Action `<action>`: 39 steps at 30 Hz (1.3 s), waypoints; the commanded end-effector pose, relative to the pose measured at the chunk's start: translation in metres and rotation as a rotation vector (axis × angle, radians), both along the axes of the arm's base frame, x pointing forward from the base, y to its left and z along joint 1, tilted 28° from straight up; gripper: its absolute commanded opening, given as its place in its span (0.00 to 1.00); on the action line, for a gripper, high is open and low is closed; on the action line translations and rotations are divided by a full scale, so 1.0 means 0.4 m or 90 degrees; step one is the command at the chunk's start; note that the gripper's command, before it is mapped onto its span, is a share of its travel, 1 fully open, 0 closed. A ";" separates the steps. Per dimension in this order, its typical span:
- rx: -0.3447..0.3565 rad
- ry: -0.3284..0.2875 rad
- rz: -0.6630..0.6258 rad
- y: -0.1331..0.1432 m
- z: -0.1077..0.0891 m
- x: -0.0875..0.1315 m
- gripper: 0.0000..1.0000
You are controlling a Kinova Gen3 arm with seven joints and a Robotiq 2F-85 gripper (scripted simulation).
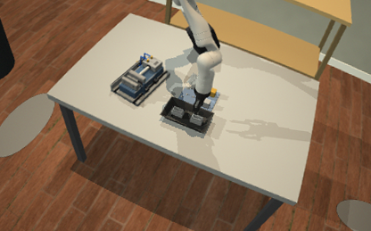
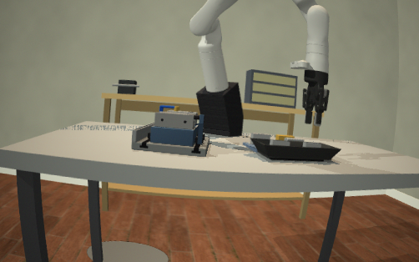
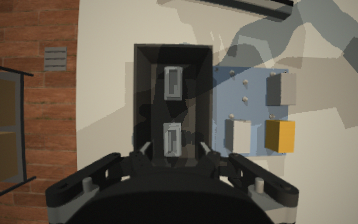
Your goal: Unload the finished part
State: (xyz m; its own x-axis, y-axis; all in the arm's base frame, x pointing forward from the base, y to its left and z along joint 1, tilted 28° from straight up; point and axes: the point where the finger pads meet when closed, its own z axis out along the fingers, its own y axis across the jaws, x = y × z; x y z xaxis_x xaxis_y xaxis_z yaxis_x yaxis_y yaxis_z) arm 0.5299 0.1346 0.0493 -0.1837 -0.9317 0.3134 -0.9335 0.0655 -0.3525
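On the pale table [image 1: 251, 154], the black outfeed tray [image 3: 142, 90] holds two grey pocketed blocks: one [image 3: 173, 83] at 12 o'clock, one [image 3: 172, 139] at 6, under the empty black gripper [image 3: 174, 146], jaws spread.

Pale grey table [image 1: 259, 164] on dark legs, standing on wood-plank floor. Directly below the gripper [image 2: 315, 118]: black outfeed tray [image 3: 142, 100], resting flat on the top. Just right of the tray in the wrist view: blue fixture plate [image 3: 255, 107], touching or nearly touching it. Well off to the gripper's side: vise [image 1: 140, 76] on its grey base, apart from both.
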 end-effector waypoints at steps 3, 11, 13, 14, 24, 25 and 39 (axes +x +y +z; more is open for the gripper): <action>0.008 -0.009 0.005 0.035 0.067 -0.010 0.67; 0.008 -0.009 0.005 0.068 0.154 -0.042 0.67; 0.008 -0.009 0.005 0.074 0.169 -0.047 0.67; 0.008 -0.009 0.005 0.077 0.175 -0.049 0.67; 0.008 -0.009 0.005 0.085 0.196 -0.057 0.67; 0.008 -0.009 0.005 0.085 0.196 -0.057 0.67; 0.008 -0.009 0.005 0.085 0.196 -0.057 0.00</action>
State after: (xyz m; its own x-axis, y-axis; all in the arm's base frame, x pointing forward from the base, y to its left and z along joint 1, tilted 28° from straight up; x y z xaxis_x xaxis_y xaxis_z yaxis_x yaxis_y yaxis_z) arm 0.5068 0.1679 0.1271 -0.1816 -0.9363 0.3007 -0.9292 0.0633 -0.3640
